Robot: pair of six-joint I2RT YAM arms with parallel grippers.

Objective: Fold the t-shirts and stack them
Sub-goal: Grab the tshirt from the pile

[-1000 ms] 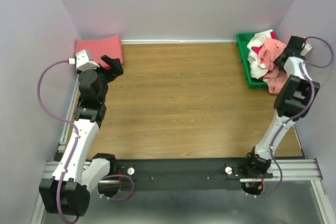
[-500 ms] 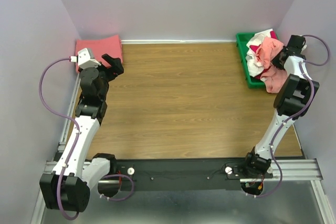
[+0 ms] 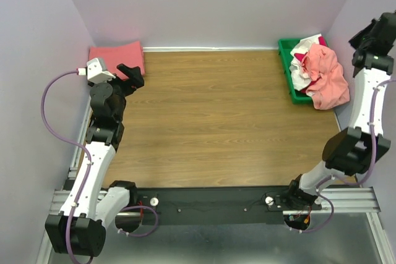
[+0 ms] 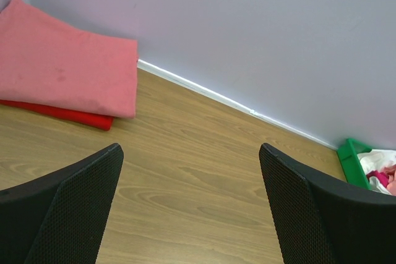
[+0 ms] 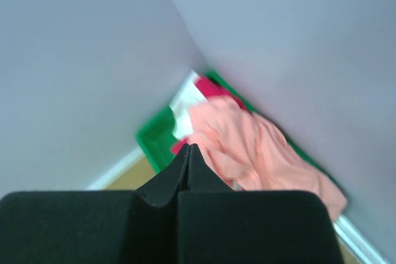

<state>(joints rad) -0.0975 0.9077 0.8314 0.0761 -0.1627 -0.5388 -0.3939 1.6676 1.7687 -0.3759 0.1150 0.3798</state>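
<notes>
A folded salmon-pink t-shirt [image 3: 116, 54] [image 4: 68, 69] lies on a folded red one [image 4: 62, 114] in the far left corner. My left gripper [image 3: 130, 72] [image 4: 190, 149] hovers just right of that stack, open, with only bare wood between its fingers. A loose salmon-pink t-shirt [image 3: 328, 78] [image 5: 253, 146] is draped over the heap of white and magenta t-shirts [image 3: 303, 60] in the green bin and hangs over its near edge. My right gripper [image 3: 371, 32] [image 5: 189, 148] is raised high beside the right wall, above the heap, shut with no cloth in it.
The green plastic bin [image 3: 286, 47] [image 4: 349, 159] [image 5: 154, 137] stands in the far right corner. Purple walls close in the back and both sides. The wooden table [image 3: 210, 115] stretches between the stack and the bin.
My right gripper has shut and risen up and away from the bin. The salmon-pink t-shirt has been tugged outward and now spreads over the bin's edge. The left arm barely shifted.
</notes>
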